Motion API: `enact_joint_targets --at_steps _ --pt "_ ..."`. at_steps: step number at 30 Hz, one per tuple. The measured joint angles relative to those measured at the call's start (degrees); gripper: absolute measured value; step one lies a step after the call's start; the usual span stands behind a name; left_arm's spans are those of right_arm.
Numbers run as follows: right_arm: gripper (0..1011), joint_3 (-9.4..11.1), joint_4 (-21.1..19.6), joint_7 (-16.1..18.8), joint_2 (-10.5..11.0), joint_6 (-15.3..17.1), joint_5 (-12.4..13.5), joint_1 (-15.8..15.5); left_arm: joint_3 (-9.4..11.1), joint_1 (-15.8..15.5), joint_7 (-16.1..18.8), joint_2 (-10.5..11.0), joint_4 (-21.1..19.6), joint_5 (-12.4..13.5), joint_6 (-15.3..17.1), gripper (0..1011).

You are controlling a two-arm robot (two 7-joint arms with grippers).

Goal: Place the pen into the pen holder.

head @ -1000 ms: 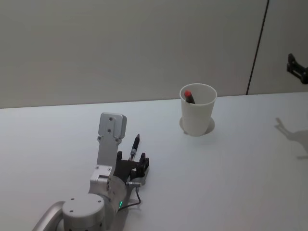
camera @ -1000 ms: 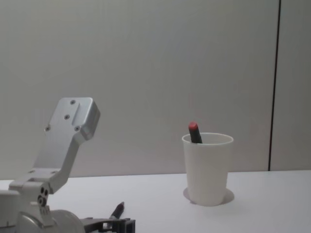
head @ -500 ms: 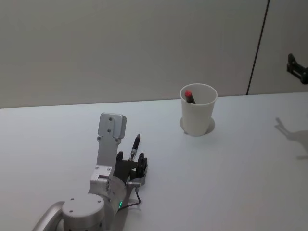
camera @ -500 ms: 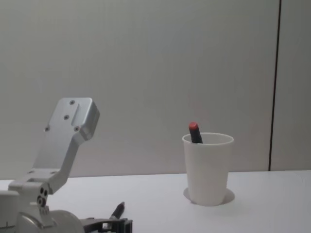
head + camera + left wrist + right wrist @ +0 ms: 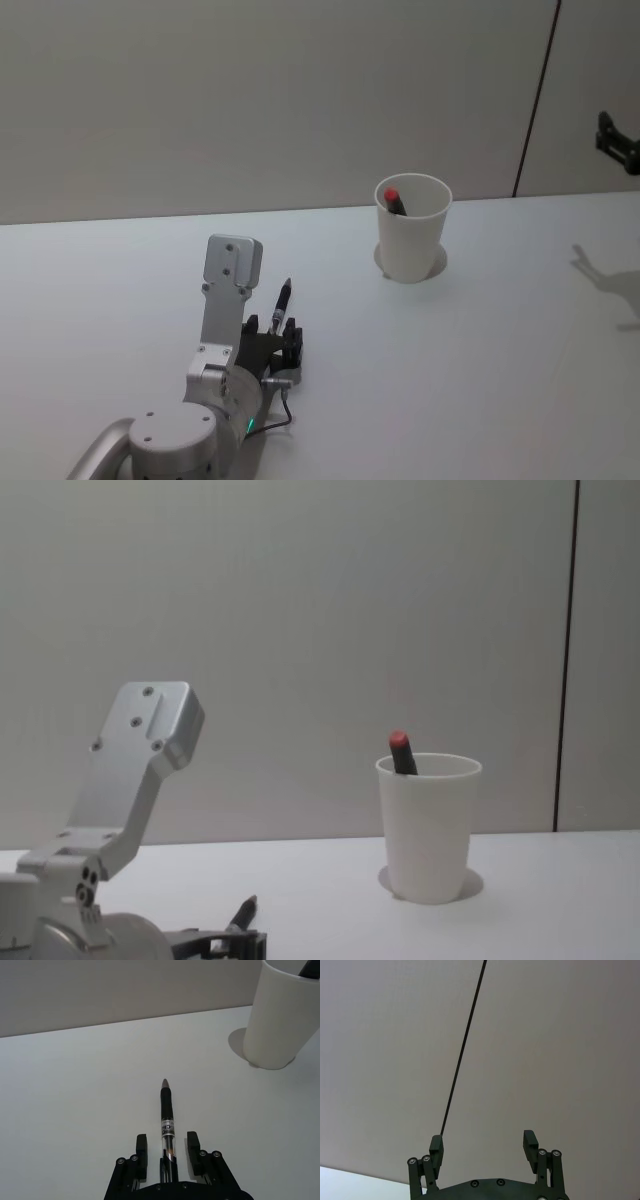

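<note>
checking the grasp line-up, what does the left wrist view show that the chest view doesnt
Left wrist view: the left gripper open, its fingers either side of the pen with gaps, the pen lying on the table, tip pointing away.
Chest view: the red cap of a second pen standing in the pen holder, above its rim, and the left arm's silver link.
Both: the pen, the pen holder farther off to the right, the table. The right gripper is parked high at the right.
</note>
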Motion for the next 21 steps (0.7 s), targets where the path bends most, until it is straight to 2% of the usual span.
enact_joint_targets --at_steps 21 --pt "1001 0.0 0.0 0.0 0.0 0.0 0.0 0.0 0.03 0.0 -0.01 0.0 0.01 -0.08 0.06 350"
